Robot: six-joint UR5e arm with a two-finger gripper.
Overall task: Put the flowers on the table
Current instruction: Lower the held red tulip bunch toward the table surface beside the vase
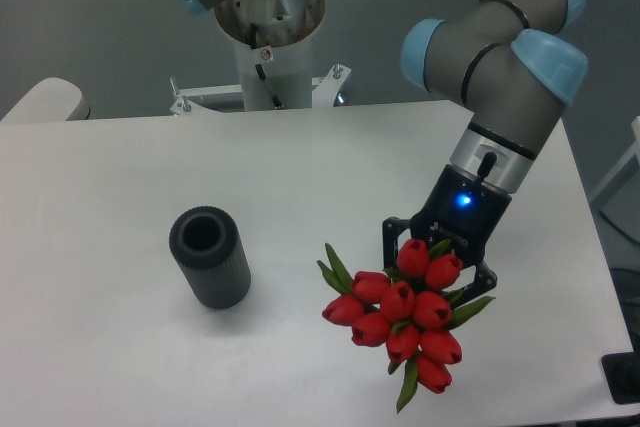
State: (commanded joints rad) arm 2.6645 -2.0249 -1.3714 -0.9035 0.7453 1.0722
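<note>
The flowers, a bunch of red tulip buds with green leaves, hang from my gripper above the front right of the white table. The buds face the camera and hide the stems. My gripper is right behind and above the bunch, its dark fingers reaching down around the upper buds. The buds cover the fingertips, so the gap between the jaws does not show. The bunch does not rest on the table but hangs from the gripper.
A dark grey ribbed cylinder vase stands empty at the front centre-left, apart from the flowers. The arm's base column stands at the table's far edge. The table's right edge and front edge run close to the bunch.
</note>
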